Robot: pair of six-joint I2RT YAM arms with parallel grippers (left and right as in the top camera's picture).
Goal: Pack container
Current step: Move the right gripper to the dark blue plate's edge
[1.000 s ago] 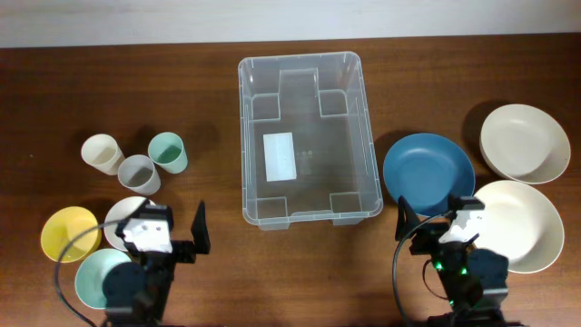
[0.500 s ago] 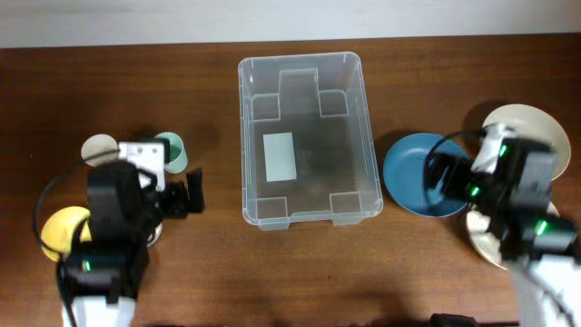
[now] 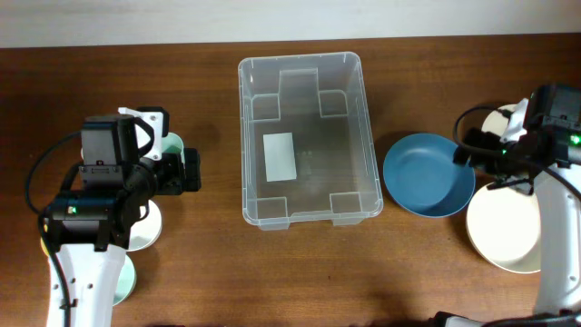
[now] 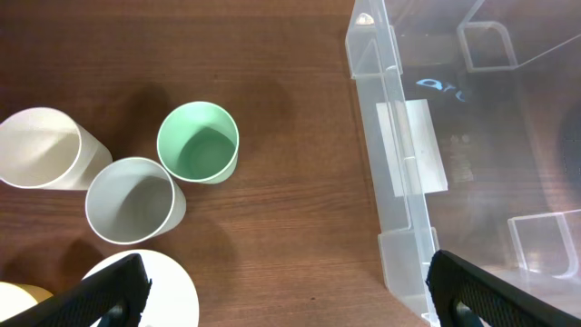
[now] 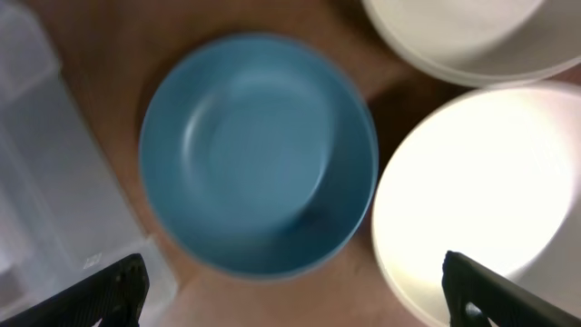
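I have the container (image 3: 338, 156) in the middle of the counter (image 3: 209, 263), upright with its open top facing the overhead camera and a white label (image 3: 280, 156) on its base. It lies between my two arms and neither touches it. My left claw (image 3: 192, 170) hangs above the counter just left of the container's wall, its jaws spread wide and gripping nothing. Below it in the left wrist view are a green cup (image 4: 198, 143), a grey cup (image 4: 134, 200) and a cream cup (image 4: 41, 148), standing close together. My right claw (image 3: 463, 148) is also spread wide and carries nothing, poised over a blue bowl (image 5: 259, 154) just right of the container. A large white plate (image 5: 481, 200) and a cream bowl (image 5: 463, 36) lie beside the blue one.
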